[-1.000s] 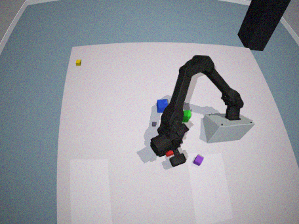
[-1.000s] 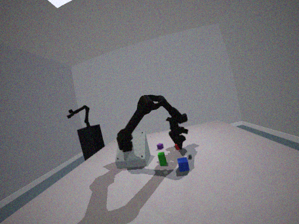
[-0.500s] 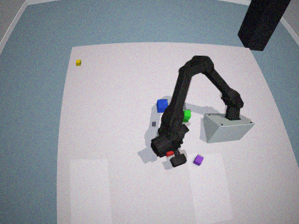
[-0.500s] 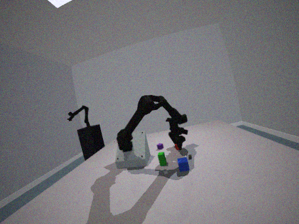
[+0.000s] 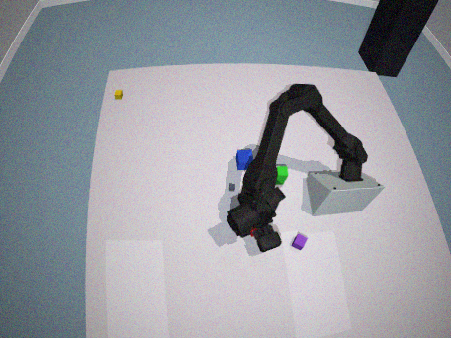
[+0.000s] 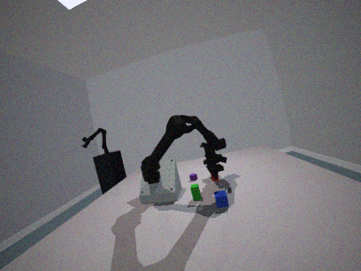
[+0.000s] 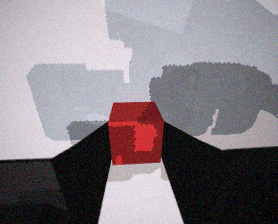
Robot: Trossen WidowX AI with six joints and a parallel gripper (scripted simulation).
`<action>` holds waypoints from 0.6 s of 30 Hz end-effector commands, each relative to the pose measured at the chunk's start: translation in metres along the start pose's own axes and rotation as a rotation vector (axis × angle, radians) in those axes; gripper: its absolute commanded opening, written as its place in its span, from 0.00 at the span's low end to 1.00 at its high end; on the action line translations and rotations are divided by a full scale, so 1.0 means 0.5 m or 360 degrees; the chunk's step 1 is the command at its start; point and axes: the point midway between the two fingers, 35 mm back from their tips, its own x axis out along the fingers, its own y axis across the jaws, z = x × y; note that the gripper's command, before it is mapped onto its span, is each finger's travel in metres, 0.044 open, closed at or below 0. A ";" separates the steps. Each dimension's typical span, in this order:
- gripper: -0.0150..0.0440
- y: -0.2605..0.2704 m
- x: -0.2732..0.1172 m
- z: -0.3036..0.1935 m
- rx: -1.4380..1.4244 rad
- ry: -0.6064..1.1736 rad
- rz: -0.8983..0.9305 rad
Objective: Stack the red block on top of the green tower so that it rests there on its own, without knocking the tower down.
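Observation:
The red block (image 5: 253, 229) (image 6: 213, 178) (image 7: 136, 142) is between the two fingers of my gripper (image 7: 134, 125), low over the white table. In the wrist view both black fingers meet its sides, and the gripper is shut on it. In the top view the arm and gripper hide most of the block. Whether its underside touches the table cannot be told. The green tower (image 5: 282, 174) (image 6: 195, 192) stands upright, apart from the gripper, between it and the arm's base in the exterior view. The arm covers part of the tower in the top view.
A blue block (image 5: 244, 159) (image 6: 222, 200) stands near the green tower. A small dark block (image 5: 232, 187) (image 6: 229, 189) lies near the blue one. A purple block (image 5: 299, 241) (image 6: 193, 177) lies near the gripper. A yellow block (image 5: 118, 95) is at the far left. The grey base (image 5: 341, 196) is at the right.

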 end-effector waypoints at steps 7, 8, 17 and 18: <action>0.25 0.000 -0.022 0.001 -0.0005 -0.0002 -0.0002; 0.25 0.001 -0.032 0.001 -0.0007 -0.0002 -0.0002; 0.25 0.002 -0.128 0.000 -0.0013 -0.0004 -0.0003; 0.25 0.002 -0.137 0.000 -0.0013 -0.0004 -0.0003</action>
